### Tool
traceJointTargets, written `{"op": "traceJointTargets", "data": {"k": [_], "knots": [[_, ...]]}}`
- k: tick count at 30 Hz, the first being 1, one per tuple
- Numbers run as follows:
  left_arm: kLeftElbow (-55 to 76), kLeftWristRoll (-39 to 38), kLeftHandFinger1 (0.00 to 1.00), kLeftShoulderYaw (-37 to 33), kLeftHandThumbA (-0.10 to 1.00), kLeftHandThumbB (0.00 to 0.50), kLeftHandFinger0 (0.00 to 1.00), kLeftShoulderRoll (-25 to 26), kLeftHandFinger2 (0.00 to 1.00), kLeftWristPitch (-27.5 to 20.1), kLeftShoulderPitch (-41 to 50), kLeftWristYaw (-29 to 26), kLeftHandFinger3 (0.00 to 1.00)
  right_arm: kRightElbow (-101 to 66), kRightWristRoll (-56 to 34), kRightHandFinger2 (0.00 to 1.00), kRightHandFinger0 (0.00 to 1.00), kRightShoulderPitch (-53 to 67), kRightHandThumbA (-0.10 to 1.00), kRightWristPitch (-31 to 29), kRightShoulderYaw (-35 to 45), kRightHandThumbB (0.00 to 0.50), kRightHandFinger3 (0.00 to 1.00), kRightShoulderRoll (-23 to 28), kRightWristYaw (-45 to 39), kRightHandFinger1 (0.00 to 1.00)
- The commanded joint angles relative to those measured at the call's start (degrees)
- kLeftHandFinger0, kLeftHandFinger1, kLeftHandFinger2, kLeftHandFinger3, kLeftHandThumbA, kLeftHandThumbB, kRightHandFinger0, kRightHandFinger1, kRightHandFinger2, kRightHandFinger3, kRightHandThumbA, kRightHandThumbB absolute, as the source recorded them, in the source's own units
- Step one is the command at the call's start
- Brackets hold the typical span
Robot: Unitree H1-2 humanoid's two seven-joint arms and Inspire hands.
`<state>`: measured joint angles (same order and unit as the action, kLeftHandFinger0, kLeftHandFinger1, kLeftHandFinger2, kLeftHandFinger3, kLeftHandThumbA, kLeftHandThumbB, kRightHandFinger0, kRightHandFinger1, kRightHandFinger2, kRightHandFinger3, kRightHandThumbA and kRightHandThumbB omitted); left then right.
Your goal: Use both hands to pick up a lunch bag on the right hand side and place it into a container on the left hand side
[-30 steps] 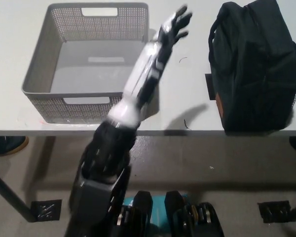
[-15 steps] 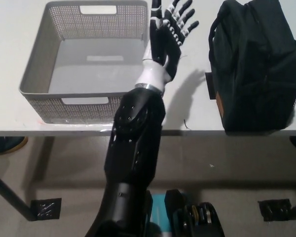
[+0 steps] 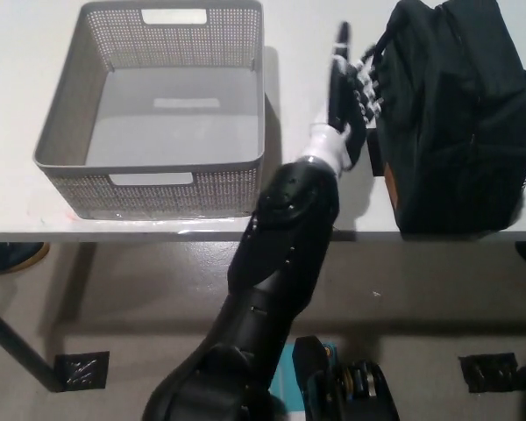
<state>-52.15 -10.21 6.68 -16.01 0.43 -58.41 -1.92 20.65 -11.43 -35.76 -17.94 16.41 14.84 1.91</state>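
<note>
Head view. White table (image 3: 307,35) runs across the upper part of the frame; floor shows below its front edge.

Bag (image 3: 456,114): black, soft-sided, standing on the table at the right, its front face close to the table's front edge. An orange patch shows on its left side, low down. A dark strap or handle loops at its upper left corner.

Bin (image 3: 88,145): grey perforated basket, on the table at the left, well apart from the bag. Cut-out handles in its near and far walls. Nothing in it.

Left hand (image 3: 351,83): white with dark segments, reaching up over the table between bin and bag, arm rising from the bottom centre of the frame. The hand is turned edge-on, fingers extended and somewhat apart, holding nothing. Its fingers (image 3: 368,79) lie against or just beside the bag's left side near the strap; actual contact cannot be confirmed from this angle. No grip on the bag.

Right hand: not in frame.

Bag sits upright on the table, not lifted.
</note>
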Motion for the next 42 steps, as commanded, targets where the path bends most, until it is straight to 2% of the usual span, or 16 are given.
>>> {"op": "traceJointTargets", "data": {"k": [1,3,6,10,13,15,17,22,26,30,34,36,40,41,42], "knots": [[-5.86,19.02,1.00,-13.85,1.00,0.347,1.00,3.94,1.00,-9.69,-3.93,-9.20,1.00,-0.15,-1.72,1.00,1.00,-2.91,1.00,0.67,-0.83,0.243,1.00,1.20,-2.15,1.00],[-7.46,23.57,1.00,-18.43,1.00,0.328,1.00,5.08,1.00,-11.33,-4.04,-12.86,1.00,0.17,-1.86,1.00,1.00,-2.89,1.00,0.57,-0.93,0.244,1.00,1.23,-2.33,1.00],[-10.44,33.11,1.00,-28.24,1.00,0.387,1.00,7.20,1.00,-10.70,-4.45,-21.28,1.00,0.33,-2.12,1.00,1.00,-2.84,1.00,0.52,-0.95,0.254,1.00,1.30,-2.65,1.00],[-13.31,36.67,1.00,-34.42,1.00,0.382,1.00,8.70,1.00,-10.15,-5.26,-25.47,1.00,0.17,-2.30,1.00,1.00,-2.75,1.00,1.05,-0.99,0.234,1.00,1.29,-2.78,1.00],[-14.82,36.49,1.00,-36.54,1.00,0.409,1.00,9.07,1.00,-10.20,-5.72,-26.76,1.00,1.19,-2.08,1.00,1.00,-3.14,1.00,1.14,-1.20,0.224,1.00,1.25,-2.86,1.00],[-15.29,36.02,1.00,-37.26,1.00,0.421,1.00,9.12,1.00,-10.28,-6.07,-27.21,1.00,2.24,-1.82,1.00,1.00,-3.52,1.00,0.69,-1.38,0.206,1.00,1.35,-3.04,1.00],[-15.86,35.15,1.00,-37.83,1.00,0.412,1.00,9.14,1.00,-10.23,-6.61,-27.14,1.00,3.45,-1.17,1.00,1.00,-4.00,1.00,0.23,-1.79,0.196,1.00,1.43,-3.15,1.00],[-17.35,33.38,1.00,-38.15,1.00,0.414,1.00,8.90,1.00,-10.30,-7.66,-26.68,1.00,7.12,-2.83,1.00,1.00,-5.40,1.00,0.19,-2.25,0.221,1.00,0.67,-4.75,1.00],[-18.60,32.22,1.00,-37.10,1.00,0.394,1.00,8.40,1.00,-10.66,-8.64,-26.17,1.00,14.91,-3.60,1.00,1.00,-8.20,1.00,-1.26,-2.72,0.169,1.00,0.18,-6.36,1.00],[-20.03,31.30,1.00,-35.42,1.00,0.401,1.00,7.62,1.00,-10.76,-9.74,-25.65,1.00,23.22,-4.21,1.00,1.00,-11.54,1.00,-0.99,-2.77,0.152,1.00,-0.63,-7.43,1.00],[-20.63,30.94,1.00,-34.41,1.00,0.368,1.00,7.00,1.00,-10.80,-10.86,-25.08,1.00,34.49,-3.85,1.00,1.00,-15.81,1.00,-2.69,-3.00,0.174,1.00,-0.72,-8.68,1.00],[-20.66,30.98,1.00,-34.04,1.00,0.356,1.00,6.87,1.00,-11.03,-11.09,-24.61,1.00,38.43,-5.71,1.00,1.00,-17.43,1.00,-2.04,-1.83,0.153,1.00,-1.43,-9.85,1.00],[-21.02,30.15,1.00,-32.44,1.00,0.353,1.00,6.49,1.00,-10.74,-11.90,-23.22,1.00,45.92,-10.18,1.00,1.00,-20.69,1.00,-0.45,1.09,0.159,1.00,-2.83,-14.72,1.00],[-21.14,30.07,1.00,-32.12,1.00,0.353,1.00,6.58,1.00,-10.85,-12.09,-23.06,1.00,47.17,-10.39,1.00,1.00,-21.39,1.00,-0.40,1.43,0.138,1.00,-2.98,-15.38,1.00],[-21.30,29.38,1.00,-31.38,1.00,0.322,1.00,6.30,1.00,-10.71,-12.43,-22.15,1.00,48.80,-11.78,1.00,1.00,-22.19,1.00,0.43,2.65,0.182,1.00,-3.27,-16.93,1.00]]}}
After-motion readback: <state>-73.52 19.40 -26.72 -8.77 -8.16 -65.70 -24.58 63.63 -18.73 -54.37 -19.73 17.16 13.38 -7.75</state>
